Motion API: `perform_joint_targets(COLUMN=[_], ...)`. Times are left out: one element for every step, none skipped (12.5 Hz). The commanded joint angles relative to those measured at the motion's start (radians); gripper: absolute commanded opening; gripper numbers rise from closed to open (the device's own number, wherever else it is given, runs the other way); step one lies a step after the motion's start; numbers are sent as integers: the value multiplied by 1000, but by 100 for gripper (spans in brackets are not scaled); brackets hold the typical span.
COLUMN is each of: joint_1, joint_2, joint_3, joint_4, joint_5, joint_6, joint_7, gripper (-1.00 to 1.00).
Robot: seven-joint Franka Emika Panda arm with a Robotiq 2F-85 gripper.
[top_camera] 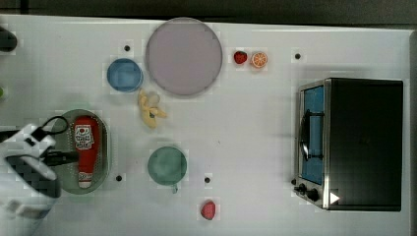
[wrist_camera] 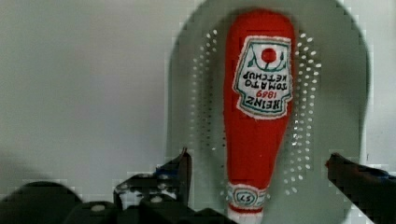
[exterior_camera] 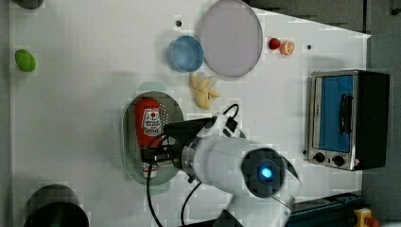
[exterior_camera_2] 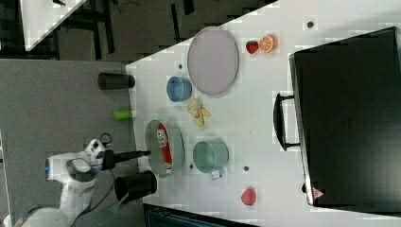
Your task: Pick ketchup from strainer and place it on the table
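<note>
While the ketchup (top_camera: 86, 150) is lying lengthwise in the strainer (top_camera: 104, 147) near the top view's left edge of the table (top_camera: 246, 132), I am seeing the gripper (wrist_camera: 257, 165) hovering with jaws spread wide either side of the bottle's neck, gripping nothing. Rightward, a teal cup (top_camera: 167, 165) and toaster oven (top_camera: 351, 143) are standing.

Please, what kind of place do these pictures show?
Most likely a robot test bench set up like a play kitchen, not a real one. A white table carries a toaster oven, a soft toy ketchup lying in a strainer, and toy fruit such as a banana.
</note>
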Motion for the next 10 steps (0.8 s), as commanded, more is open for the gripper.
perform_joint_targets(joint_1=[-24, -23, -22, -20, -19, -16, -10, -5, 0, 4], joint_2=[92, 125, 157, 187, 214, 239, 261, 278, 289, 292], joint_3=[-31, -37, -41, -45, -46, -50, -58, -65, -72, -75], joint_4=[1, 2, 2, 3, 6, 10, 18, 28, 38, 42], joint_5=[-59, -96, -132, -162, -183, -198, -216, -236, -251, -255], joint_6=[79, 108, 132, 152, 175, 194, 201, 202, 201, 202], joint_7=[91, 104, 121, 146, 176, 203, 216, 218, 218, 218], gripper=[100, 100, 100, 100, 100, 100, 100, 100, 91, 68])
